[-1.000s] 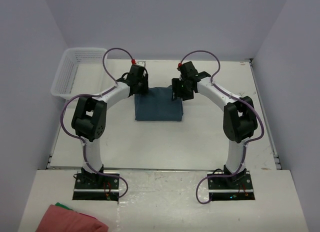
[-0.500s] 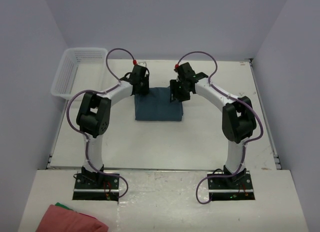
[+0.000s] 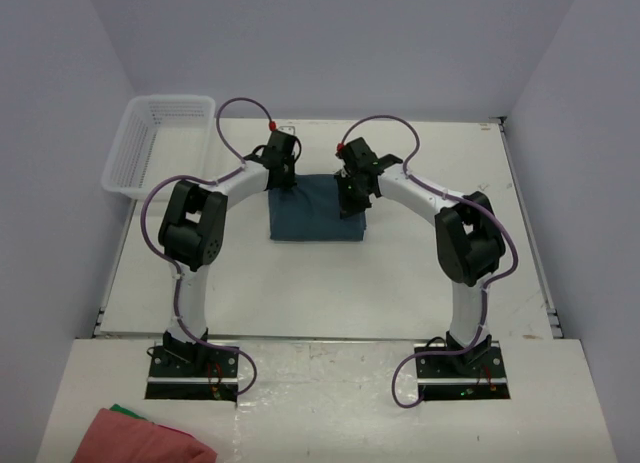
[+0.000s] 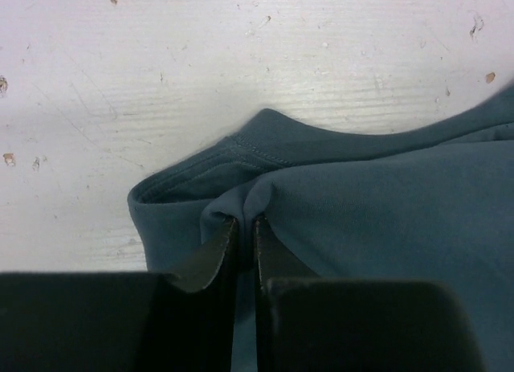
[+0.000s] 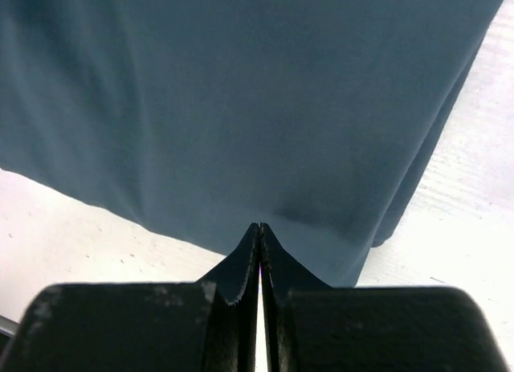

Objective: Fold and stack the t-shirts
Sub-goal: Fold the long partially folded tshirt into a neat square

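While the blue t-shirt (image 3: 315,221) lies folded toward the far middle of the table (image 3: 420,283), the left gripper (image 4: 243,221) pinches its far left corner and the right gripper (image 5: 259,227) is shut on nothing just above its right part, and the cloth spreads toward the near side.

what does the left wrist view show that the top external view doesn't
Only the left wrist view: the left gripper pinching a ridge of fabric beside the stitched hem at a corner of the teal-blue t-shirt, and scuff marks on the table.
Only the top external view: the whole folded rectangle, the right gripper at its right side, the white basket at the far left, and a pink-red cloth at the near edge.
Both: the t-shirt lying on the white table, with the left gripper at its far left corner.
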You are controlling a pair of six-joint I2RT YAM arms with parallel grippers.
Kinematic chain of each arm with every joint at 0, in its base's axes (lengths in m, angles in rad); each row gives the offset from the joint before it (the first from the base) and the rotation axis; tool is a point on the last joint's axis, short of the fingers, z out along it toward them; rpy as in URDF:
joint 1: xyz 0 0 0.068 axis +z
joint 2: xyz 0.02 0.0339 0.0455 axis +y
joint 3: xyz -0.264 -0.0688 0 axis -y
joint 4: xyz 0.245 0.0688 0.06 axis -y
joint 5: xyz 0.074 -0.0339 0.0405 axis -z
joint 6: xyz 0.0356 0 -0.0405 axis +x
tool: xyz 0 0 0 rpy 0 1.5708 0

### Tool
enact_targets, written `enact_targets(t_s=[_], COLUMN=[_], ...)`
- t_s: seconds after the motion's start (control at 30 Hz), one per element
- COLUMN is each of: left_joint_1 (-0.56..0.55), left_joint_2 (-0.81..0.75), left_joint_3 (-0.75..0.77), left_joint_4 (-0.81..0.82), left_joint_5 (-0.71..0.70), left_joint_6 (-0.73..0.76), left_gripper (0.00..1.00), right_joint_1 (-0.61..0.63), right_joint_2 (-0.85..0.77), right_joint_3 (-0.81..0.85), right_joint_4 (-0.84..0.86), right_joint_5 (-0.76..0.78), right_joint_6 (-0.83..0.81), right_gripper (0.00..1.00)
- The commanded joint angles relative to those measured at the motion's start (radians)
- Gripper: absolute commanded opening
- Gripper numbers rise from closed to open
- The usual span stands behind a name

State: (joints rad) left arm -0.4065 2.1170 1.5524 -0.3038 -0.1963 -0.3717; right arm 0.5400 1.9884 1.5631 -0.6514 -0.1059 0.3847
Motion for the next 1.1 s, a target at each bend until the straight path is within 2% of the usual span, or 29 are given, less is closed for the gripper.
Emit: enact_targets(t_s=[0.0,0.23,0.37,0.53,0.8,1.0,1.07], left_joint_1=[0.001,0.000,-0.005,-0.006,0.012,0.086,0.098], left_joint_2=[-0.069,-0.182,-0.271,-0.308,-0.206,-0.079,-0.028], left_joint_3=[0.021,-0.017,-0.052,-0.061,-0.077,-0.033,0.000], left_joint_4=[0.005,-0.008,-0.008,-0.038,-0.060,0.011,0.003], left_joint_5=[-0.043,-0.058,-0.064,-0.123,-0.206,-0.256,-0.366], left_joint_6=[0.022,0.020,0.019,0.020,-0.006,0.014,0.020], left_gripper=[0.08,0.04,0.04,0.06,0.05,0.07,0.09], right_joint_1=[0.018,0.032,0.037,0.038,0.038,0.037,0.035], right_joint_2=[0.001,0.009,0.009,-0.005,0.023,0.015,0.027], right_joint_3=[-0.023,-0.061,-0.078,-0.075,0.011,0.047,0.064], right_joint_4=[0.025,0.047,0.055,0.050,-0.001,-0.030,-0.050], right_joint_5=[-0.018,-0.012,-0.012,0.000,0.021,0.034,0.037], right_joint_6=[0.005,0.013,0.017,0.022,0.008,-0.013,-0.027], right_gripper=[0.00,0.00,0.00,0.00,0.00,0.00,0.00])
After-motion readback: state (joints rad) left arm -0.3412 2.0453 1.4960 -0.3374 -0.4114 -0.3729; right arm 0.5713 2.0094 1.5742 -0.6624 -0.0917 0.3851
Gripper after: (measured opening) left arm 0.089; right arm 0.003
